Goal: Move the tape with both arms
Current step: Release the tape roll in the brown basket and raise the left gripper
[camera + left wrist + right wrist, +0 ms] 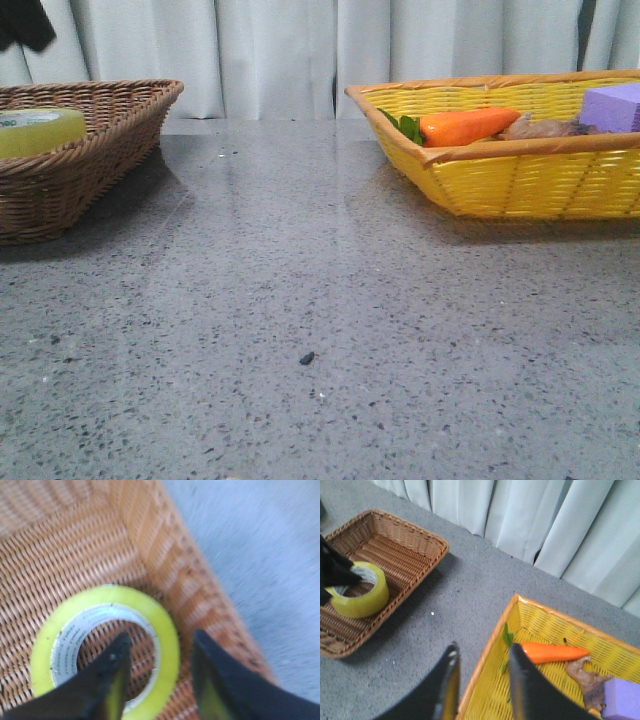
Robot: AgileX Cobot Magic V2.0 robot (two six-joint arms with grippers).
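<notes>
Front view gives me the whole layout first: the grey speckled surface runs bare between a brown wicker basket on my left and a yellow basket on my right, well apart from each other. The yellow basket already holds a carrot and a purple block, so room there is limited if the roll is meant to end up in it.

The tape lies flat on the floor of the brown basket, near one wall. My left hand is spread, with both fingers still in the air above the roll; I see nothing pinched yet. My right hand is also spread and holds nothing, hovering over the surface beside the near edge of the yellow basket.

Risks as I judge them: the outer finger has to go down between the roll and the basket wall, so closing could catch the weave or shove the roll against the wall instead of gripping it. The left wrist picture is blurred, so I cannot tell how deep the fingers will go; too shallow a bite and the roll may tilt out on the lift. A ring held by one side will likely hang crooked, which makes the handover awkward. My right hand is far from the roll, so the meeting point over the open surface needs care, or a drop lands there
</notes>
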